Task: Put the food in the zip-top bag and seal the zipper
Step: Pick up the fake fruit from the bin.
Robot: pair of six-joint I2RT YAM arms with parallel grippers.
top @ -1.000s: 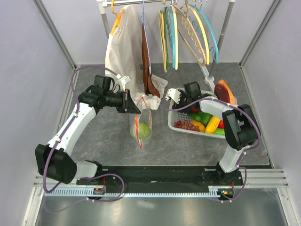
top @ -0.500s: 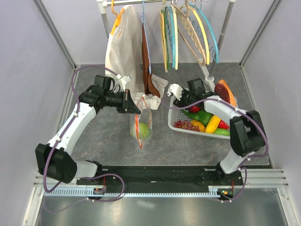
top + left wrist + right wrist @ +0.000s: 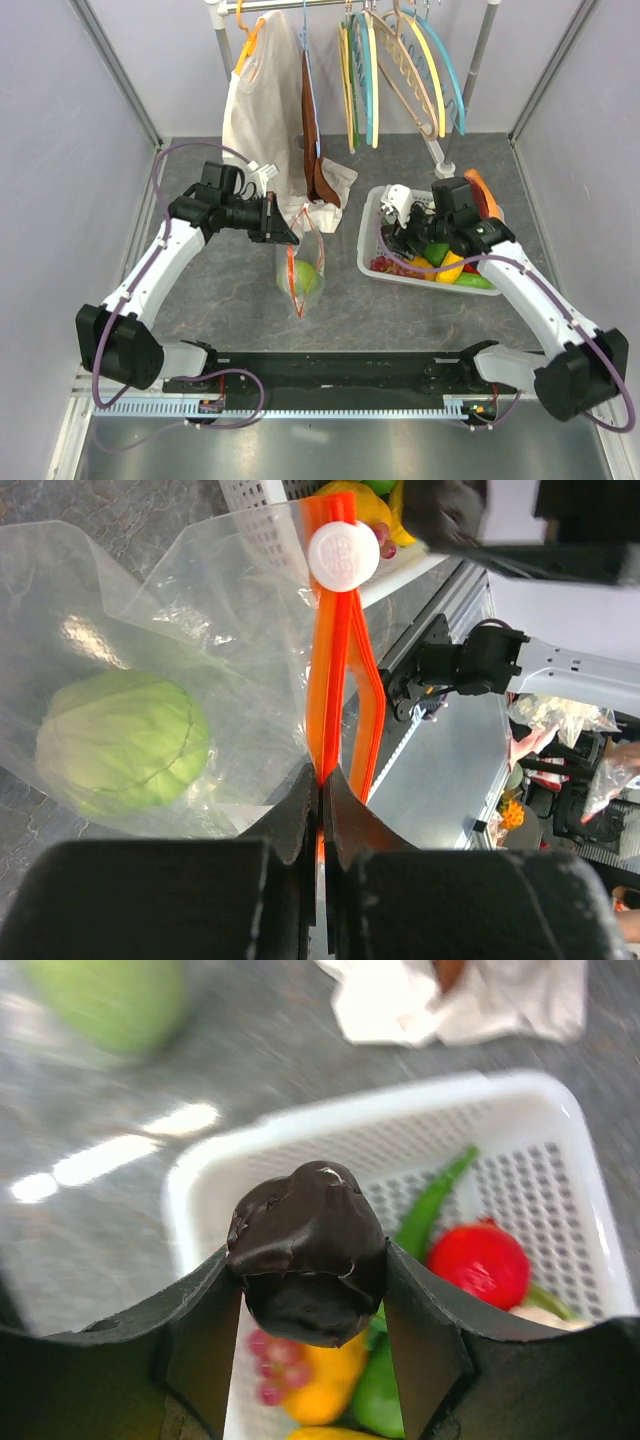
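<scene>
— Zip-top bag (image 3: 300,265): where?
— Hanging from the left claw (image 3: 320,780) between the two arms, mouth edge up. Cannot tell whether the bottom touches the table (image 3: 220,300).
— And the grip?
— Squeezed together on the orange zipper (image 3: 335,680), a little along from its white slider (image 3: 343,555).
— Sealed?
— Not sealed. Two orange strips bowing apart past the pinch, meeting again at the slider.
— Anything inside?
— One green ball (image 3: 122,742), low in the clear plastic.
— And the right claw (image 3: 308,1260)?
— Over the white basket (image 3: 185,1195), clamped on a dark glossy lump (image 3: 305,1230), both fingers pressed against its sides.
— More food?
— Lying in the basket: a red round piece (image 3: 480,1263), a long green one (image 3: 430,1205), a yellow piece (image 3: 315,1395), red grapes (image 3: 268,1365).
</scene>
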